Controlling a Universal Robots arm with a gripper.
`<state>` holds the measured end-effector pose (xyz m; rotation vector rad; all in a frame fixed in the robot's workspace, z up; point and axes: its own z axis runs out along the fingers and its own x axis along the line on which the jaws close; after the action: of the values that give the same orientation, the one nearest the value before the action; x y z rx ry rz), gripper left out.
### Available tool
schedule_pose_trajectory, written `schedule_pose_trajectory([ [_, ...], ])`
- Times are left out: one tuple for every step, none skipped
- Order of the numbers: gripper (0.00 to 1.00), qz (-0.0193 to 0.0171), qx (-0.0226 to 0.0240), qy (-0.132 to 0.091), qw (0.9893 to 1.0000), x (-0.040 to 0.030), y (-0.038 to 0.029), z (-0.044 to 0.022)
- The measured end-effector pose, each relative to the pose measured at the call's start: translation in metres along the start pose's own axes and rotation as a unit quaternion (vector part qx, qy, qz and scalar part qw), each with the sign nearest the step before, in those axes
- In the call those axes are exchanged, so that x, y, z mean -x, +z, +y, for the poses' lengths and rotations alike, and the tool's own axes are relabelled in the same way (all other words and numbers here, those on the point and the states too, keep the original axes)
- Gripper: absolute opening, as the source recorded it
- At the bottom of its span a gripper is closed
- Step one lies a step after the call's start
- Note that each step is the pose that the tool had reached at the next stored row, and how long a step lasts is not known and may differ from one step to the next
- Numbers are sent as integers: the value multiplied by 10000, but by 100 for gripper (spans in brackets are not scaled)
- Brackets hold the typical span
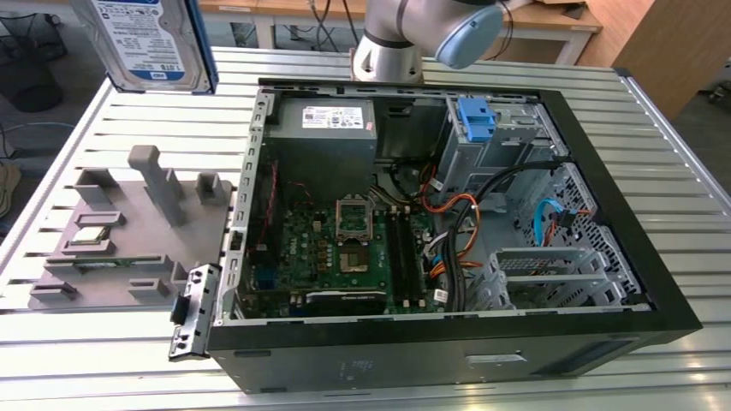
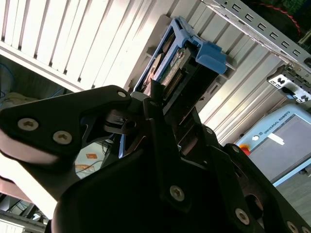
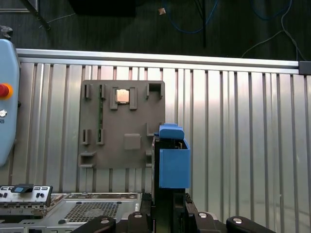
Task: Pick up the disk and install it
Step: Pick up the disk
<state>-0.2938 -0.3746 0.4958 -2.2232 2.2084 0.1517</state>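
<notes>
The disk [image 1: 149, 43], a silver drive with a white and blue label in a blue carrier, hangs in the air at the exterior view's upper left, above the slatted table. In the second wrist view my gripper [image 2: 160, 97] is shut on the disk [image 2: 170, 63], whose blue bracket end sticks out past the black fingers [image 2: 155, 116]. The first wrist view shows the disk [image 3: 173, 160] edge-on, rising from my gripper [image 3: 167, 213] next to the grey fixture plate [image 3: 121, 126].
An open computer case [image 1: 639, 257] lies on the table, with a motherboard [image 1: 342, 248], grey power supply [image 1: 325, 128] and a drive bay holding a blue caddy [image 1: 474, 116]. The grey fixture plate [image 1: 126, 231] sits at its left. The arm's base [image 1: 395, 43] stands behind the case.
</notes>
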Motion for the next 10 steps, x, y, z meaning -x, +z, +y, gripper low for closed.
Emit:
schedule_pose_trajectory([
  [35,0,-1,0,10000,0,0,-17],
  [35,0,-1,0,10000,0,-2,-34],
  [35,0,0,0,10000,0,-3,-50],
  [35,0,0,0,10000,0,-4,-67],
  [35,0,0,0,10000,0,-5,-84],
  [35,0,0,0,10000,-1,-7,-101],
  [35,0,0,0,10000,-1,-8,-117],
  [35,0,0,0,10000,-1,-9,-135],
  [35,0,0,0,10000,-1,-10,-152],
  [35,0,0,0,10000,-1,-11,-169],
])
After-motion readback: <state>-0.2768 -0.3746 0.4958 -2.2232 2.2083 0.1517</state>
